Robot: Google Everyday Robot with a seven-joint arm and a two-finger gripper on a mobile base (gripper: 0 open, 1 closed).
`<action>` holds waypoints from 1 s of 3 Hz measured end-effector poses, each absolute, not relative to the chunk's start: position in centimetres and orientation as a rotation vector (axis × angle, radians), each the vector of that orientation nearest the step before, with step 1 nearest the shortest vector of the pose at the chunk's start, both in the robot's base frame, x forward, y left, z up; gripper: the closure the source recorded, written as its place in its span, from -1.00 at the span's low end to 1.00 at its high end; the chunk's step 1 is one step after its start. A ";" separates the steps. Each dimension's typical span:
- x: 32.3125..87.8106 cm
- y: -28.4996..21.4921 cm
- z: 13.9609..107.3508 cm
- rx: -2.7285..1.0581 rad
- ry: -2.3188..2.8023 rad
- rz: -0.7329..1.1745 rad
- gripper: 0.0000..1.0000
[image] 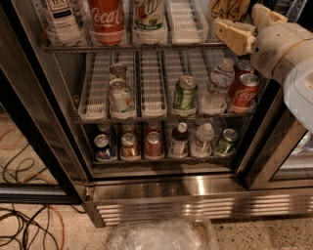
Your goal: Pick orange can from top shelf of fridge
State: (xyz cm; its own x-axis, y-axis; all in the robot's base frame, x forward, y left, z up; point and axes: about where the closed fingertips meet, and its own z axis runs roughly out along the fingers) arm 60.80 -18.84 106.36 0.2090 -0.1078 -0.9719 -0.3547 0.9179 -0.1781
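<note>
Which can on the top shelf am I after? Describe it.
In the fridge, follow the top shelf to its second lane from the right, past the empty white tray. The orange can stands there, just behind the end effector: orange-gold with black scrawl, unlike the red Coca-Cola can and green can.
</note>
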 end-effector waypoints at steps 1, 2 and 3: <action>61.5 -19.0 106.5 -0.396 1.358 0.176 -0.34; 66.2 -18.2 107.1 -0.374 1.340 0.192 -0.30; 66.6 -17.8 107.5 -0.381 1.331 0.195 -0.28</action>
State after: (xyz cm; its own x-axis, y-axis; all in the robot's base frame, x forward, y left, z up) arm 66.60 -17.83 107.52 0.2330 -0.0778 -0.9694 -0.3525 0.9223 -0.1587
